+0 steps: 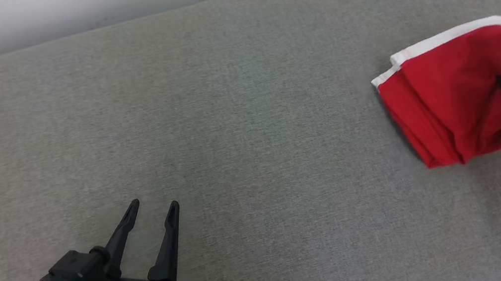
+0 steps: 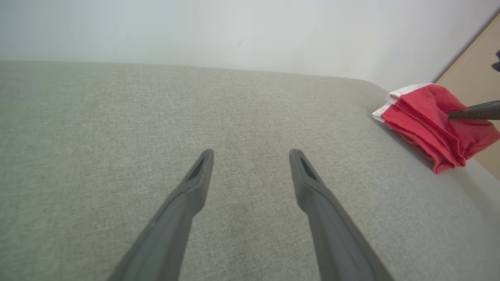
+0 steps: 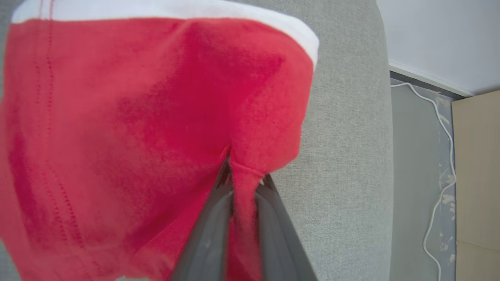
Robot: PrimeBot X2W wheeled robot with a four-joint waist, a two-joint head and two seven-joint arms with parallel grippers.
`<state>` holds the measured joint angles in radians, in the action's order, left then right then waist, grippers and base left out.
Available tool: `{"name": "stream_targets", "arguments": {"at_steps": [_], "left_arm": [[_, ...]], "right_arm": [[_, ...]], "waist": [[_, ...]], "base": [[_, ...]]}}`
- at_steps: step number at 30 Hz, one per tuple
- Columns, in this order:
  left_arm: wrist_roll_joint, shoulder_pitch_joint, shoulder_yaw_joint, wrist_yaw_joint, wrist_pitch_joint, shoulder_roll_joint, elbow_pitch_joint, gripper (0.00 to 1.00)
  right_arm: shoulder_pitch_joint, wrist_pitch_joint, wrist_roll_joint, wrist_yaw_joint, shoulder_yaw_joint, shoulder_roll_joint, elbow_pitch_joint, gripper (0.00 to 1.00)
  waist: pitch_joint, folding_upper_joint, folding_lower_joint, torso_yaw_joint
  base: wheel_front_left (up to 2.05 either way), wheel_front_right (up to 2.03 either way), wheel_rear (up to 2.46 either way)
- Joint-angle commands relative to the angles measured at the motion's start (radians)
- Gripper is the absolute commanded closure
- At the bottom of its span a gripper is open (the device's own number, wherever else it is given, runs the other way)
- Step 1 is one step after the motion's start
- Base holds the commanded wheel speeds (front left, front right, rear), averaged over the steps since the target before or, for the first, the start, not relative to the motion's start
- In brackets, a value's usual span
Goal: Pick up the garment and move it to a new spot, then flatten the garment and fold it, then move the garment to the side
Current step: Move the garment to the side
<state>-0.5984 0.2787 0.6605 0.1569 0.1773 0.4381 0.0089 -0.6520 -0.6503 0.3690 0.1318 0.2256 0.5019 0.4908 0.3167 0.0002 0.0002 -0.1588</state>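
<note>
Evidently soft, light and limp, the folded garment (image 1: 449, 94) lay bunched just ahead of the right gripper (image 3: 245, 177), which pinched a fold at its near edge, while the left gripper (image 1: 154, 203) gaped empty, well apart.

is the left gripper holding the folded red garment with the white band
No, the left gripper stands open and empty over the grey fabric surface, apart from the red garment.
</note>
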Motion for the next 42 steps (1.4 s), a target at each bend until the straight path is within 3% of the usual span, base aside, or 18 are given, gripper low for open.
{"name": "stream_targets", "arguments": {"at_steps": [1,17,18,19,20,22,34,42], "left_arm": [[0.005,0.018,0.000,-0.003,-0.004,0.010,-0.003,0.00],[0.012,0.040,0.008,0.000,-0.034,0.035,-0.025,0.00],[0.012,0.038,0.010,0.000,-0.036,0.035,-0.026,0.00],[0.013,0.038,0.012,0.000,-0.036,0.035,-0.026,0.00],[0.014,0.039,0.012,0.001,-0.035,0.035,-0.028,0.00],[0.013,0.036,0.012,0.003,-0.036,0.038,-0.030,0.00],[0.000,0.037,0.018,0.004,-0.019,0.022,-0.016,0.00],[-0.001,0.013,0.012,0.019,0.036,-0.018,0.026,0.00]], "right_arm": [[-0.023,0.025,0.009,-0.002,0.011,0.020,0.017,1.00],[-0.181,0.244,0.000,-0.002,0.112,0.102,0.226,1.00],[-0.185,0.254,-0.006,-0.002,0.116,0.100,0.236,0.82],[-0.189,0.266,-0.012,-0.002,0.118,0.100,0.246,0.51],[-0.194,0.278,-0.020,-0.002,0.120,0.101,0.255,0.09],[-0.205,0.301,-0.039,-0.002,0.129,0.108,0.274,0.00],[-0.271,0.411,-0.129,-0.002,0.153,0.091,0.382,0.00],[-0.205,0.530,-0.072,-0.002,0.110,0.080,0.413,0.00]], "waist": [[0.029,-0.0002,-0.0002,-0.033],[0.070,-0.0002,-0.0002,-0.048],[0.071,-0.0002,-0.0002,-0.046],[0.072,-0.0002,-0.0002,-0.044],[0.073,-0.0002,-0.0002,-0.042],[0.073,-0.0002,-0.0002,-0.038],[0.041,-0.0002,-0.0002,-0.003],[-0.062,-0.0002,-0.0002,0.062]], "base": [[0.00,0.00,0.00],[0.00,0.00,0.00],[0.00,0.00,0.00],[0.00,0.00,0.00],[0.00,0.00,0.00],[0.00,0.00,0.00],[0.00,0.00,0.00],[0.00,0.00,0.00]]}}
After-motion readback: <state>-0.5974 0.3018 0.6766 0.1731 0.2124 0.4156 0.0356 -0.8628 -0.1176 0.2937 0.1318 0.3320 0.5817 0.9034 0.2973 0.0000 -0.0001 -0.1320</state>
